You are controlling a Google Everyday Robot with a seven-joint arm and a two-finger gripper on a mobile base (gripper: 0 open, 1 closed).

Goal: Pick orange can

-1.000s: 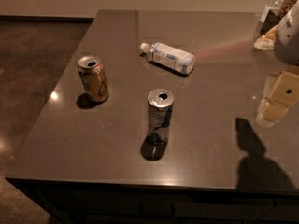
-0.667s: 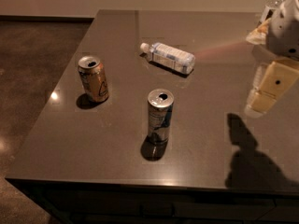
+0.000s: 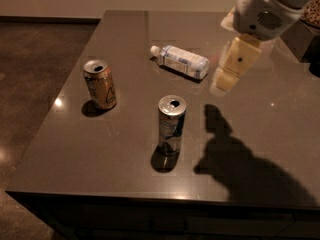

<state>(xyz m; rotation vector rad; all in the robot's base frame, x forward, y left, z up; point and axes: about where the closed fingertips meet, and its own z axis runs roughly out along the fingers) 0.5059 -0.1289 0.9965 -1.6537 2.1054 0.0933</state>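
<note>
The orange can [image 3: 101, 84] stands upright on the left part of the dark table [image 3: 75, 154]. It is orange-gold with a silver top, an open pull-tab hole and a dark triangular mark on its side. My gripper [image 3: 229, 73] hangs in the air at the upper right, cream-coloured below a white wrist housing [image 3: 262, 11]. It sits just right of the lying bottle and far to the right of the orange can. It holds nothing that I can see.
A taller slim silver-and-blue can [image 3: 171, 124] stands near the table's middle front. A clear plastic bottle [image 3: 181, 61] with a white cap lies on its side behind it. The arm's shadow [image 3: 235, 159] falls on the right front. The table's edges run along the left and front.
The gripper has moved left from the right edge of the view to just right of the bottle. Its shadow moved left with it. The cans and bottle have not moved.
</note>
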